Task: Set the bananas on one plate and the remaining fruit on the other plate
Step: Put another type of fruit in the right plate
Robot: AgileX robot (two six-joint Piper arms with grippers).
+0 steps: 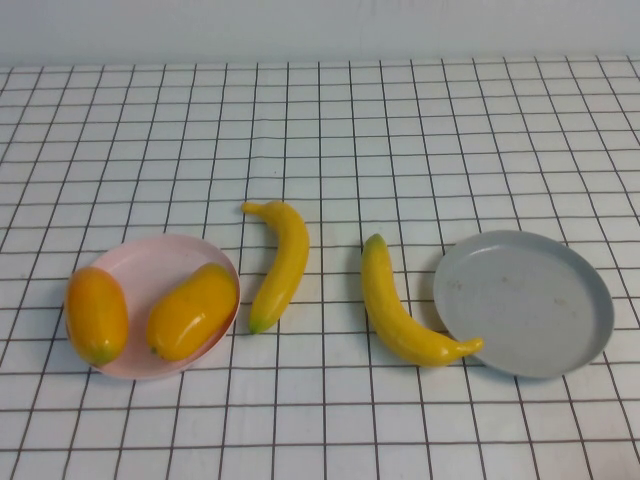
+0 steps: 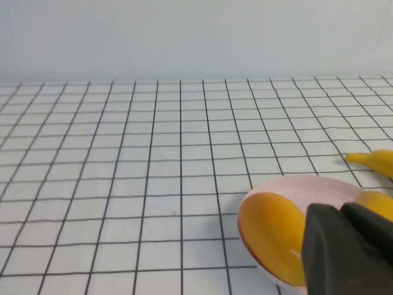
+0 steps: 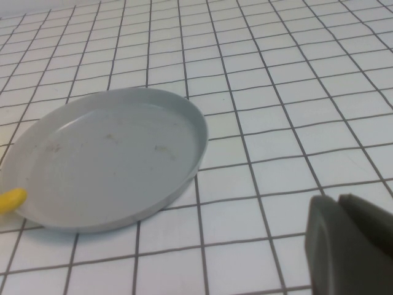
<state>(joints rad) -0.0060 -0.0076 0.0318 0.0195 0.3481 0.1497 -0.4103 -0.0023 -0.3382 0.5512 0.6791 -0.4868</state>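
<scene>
Gridded desk (image 1: pixel 330 120): mangoes (image 1: pixel 190 310) sorted on pink plate (image 1: pixel 165 260), bananas (image 1: pixel 282 262) await grey plate (image 1: pixel 525 300); my left pincer (image 2: pixel 344 212) and right pincer (image 3: pixel 339 203) hang in midair, pressed together, empty.

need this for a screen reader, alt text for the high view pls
Two orange-yellow fruits sit on a pink plate at left; two bananas lie on the gridded table between it and a grey plate. Neither gripper shows.

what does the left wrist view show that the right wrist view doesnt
Left wrist view only: the pink plate, a mango-like fruit on it, the shut left gripper well above and away from that fruit. Right wrist view only: the grey plate holding no fruit, the shut right gripper near it. Both: the grid tablecloth and a banana tip.
</scene>
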